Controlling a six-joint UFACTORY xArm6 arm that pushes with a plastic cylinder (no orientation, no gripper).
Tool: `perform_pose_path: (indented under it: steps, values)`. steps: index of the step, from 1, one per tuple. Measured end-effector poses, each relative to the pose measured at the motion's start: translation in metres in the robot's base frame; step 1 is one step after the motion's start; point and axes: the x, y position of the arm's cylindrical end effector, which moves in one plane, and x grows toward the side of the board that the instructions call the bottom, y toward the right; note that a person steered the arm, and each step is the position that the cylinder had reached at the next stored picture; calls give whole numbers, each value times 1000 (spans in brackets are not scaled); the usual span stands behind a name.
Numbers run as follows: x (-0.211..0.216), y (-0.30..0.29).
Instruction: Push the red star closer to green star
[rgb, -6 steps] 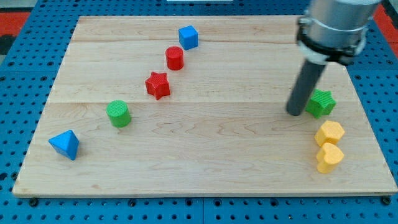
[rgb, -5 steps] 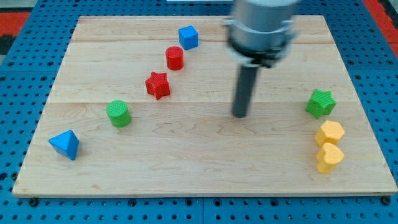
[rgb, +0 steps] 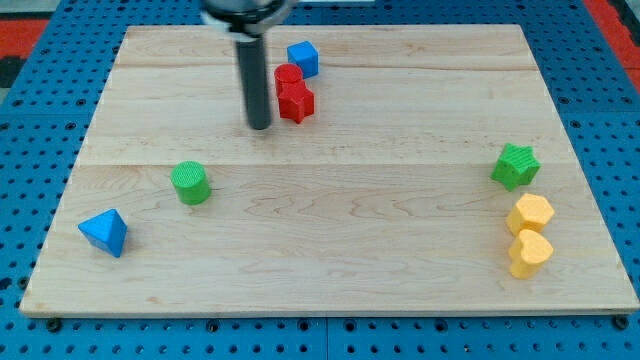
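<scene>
My tip (rgb: 259, 126) has crossed from mid-board to the upper left of centre, now just left of the red star (rgb: 296, 102); rod only, nothing gripped; red star has shifted up-right, now touching the red cylinder (rgb: 288, 75) below the blue cube (rgb: 303, 58); green star (rgb: 515, 166) unmoved at right edge, well apart; green cylinder (rgb: 190, 183), blue pyramid (rgb: 104, 232), two yellow blocks (rgb: 529, 214) unchanged.

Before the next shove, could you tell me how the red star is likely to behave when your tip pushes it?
The red star looks small and rigid, so it should slide flat rather than tip. Its points may make it spin off-centre. It touches the red cylinder, which could get dragged. My tip sits just to its left.
</scene>
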Motion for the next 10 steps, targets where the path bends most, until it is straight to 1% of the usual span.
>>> perform_pose_path:
  steps: [1,2,3,4,5,6,7,8,9,10]
  values:
    - [-42,35]
    - [-20,88]
    - [-18,139]
    - [-27,165]
    - [-44,179]
    - [-28,228]
    - [-8,230]
    - [19,206]
    - [19,243]
    - [19,184]
